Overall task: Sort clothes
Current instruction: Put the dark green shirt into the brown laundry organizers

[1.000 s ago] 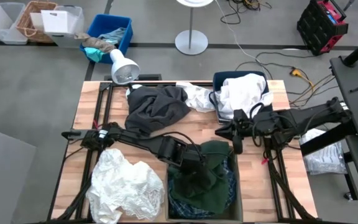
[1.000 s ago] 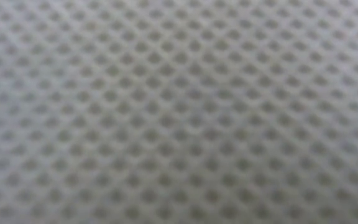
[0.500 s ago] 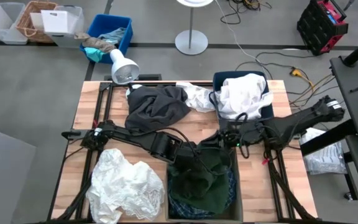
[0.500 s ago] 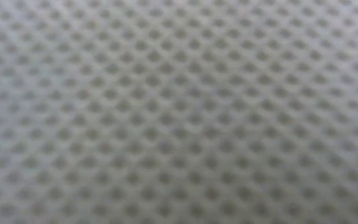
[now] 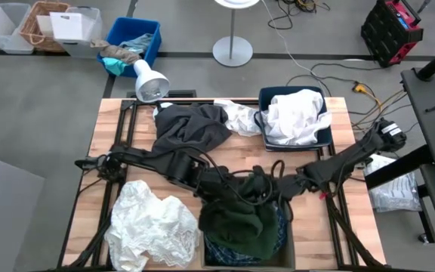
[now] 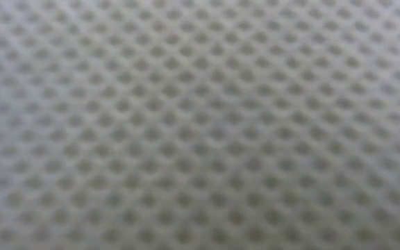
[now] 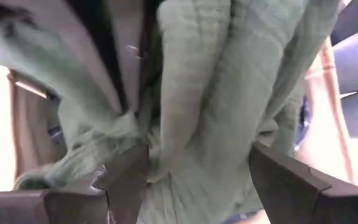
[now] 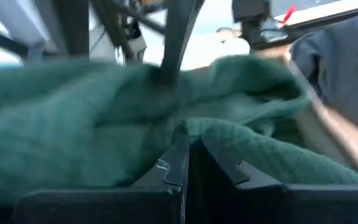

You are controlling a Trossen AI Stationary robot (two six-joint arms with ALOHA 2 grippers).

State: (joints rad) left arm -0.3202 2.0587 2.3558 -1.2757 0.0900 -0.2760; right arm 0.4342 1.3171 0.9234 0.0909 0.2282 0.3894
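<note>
- Table is holding the sort: white pile at the front left, grey garment at the back middle, white clothes sitting in the blue bin at the back right.
- Green garment is lying heaped in the front-middle bin, over a plaid shirt that is peeking out at the edge.
- Both arms are meeting at the green garment's back edge; this looks like the step of handling the green piece at the darks bin.
- Left gripper is standing with fingers spread wide, green cloth bulging between them, nothing clamped.
- Right gripper is sitting with fingers nearly together, a thin fold of green cloth apparently pinched between the tips.
- Low view is showing only a blurred mesh weave, no help.
- Next move, my guess: the left needs to close on a fold, or both need to let go and lift clear, then go for the grey garment.
</note>
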